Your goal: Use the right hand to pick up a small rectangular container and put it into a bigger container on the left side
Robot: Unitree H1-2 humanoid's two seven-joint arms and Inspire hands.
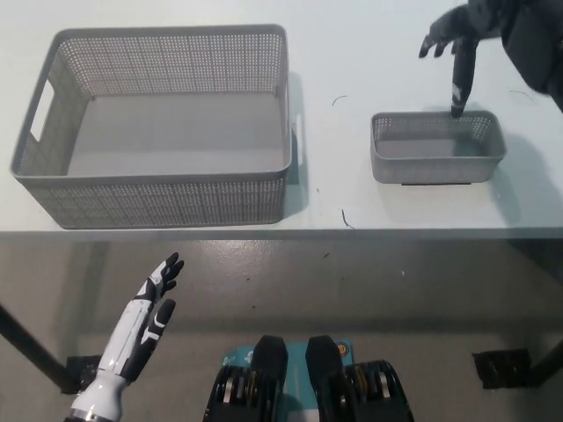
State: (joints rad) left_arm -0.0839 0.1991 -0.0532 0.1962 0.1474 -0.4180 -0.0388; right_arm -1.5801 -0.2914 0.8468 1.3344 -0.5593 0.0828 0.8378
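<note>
the small container (pixel 437 148) sits on the right of the table (pixel 352 53), well apart from the big basket (pixel 158 123) on the left. the right hand (pixel 457 40) hangs over the small container's far rim, fingers spread and holding nothing, one reaching down to the wall. a pinch on just that thin far wall could tip or skid the light container away. the left hand (pixel 145 321) rests open below the table's near edge.
</note>
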